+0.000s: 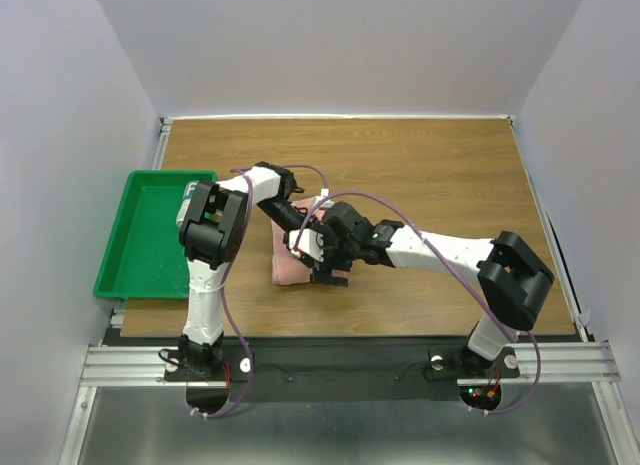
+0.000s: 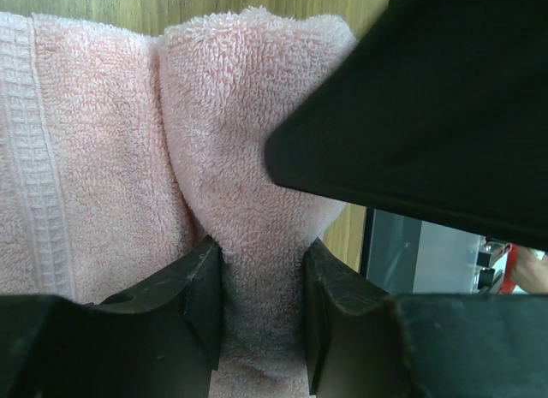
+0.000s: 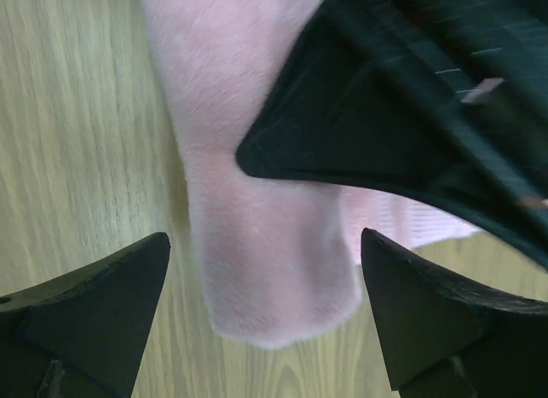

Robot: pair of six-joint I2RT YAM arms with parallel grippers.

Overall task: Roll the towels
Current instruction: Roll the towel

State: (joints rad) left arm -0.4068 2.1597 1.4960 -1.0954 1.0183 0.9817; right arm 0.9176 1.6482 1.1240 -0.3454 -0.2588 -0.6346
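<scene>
Left gripper (image 2: 261,274) pinching a raised fold of the salmon-pink terry towel (image 2: 103,158). Right gripper (image 3: 264,244) spread wide over the towel's end, light wooden table (image 3: 77,115) beneath.

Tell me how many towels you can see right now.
1. The pink towel lies in the middle of the table, a fold pinched in the left gripper, the right gripper open over its end. Another may be hidden from view.
</scene>
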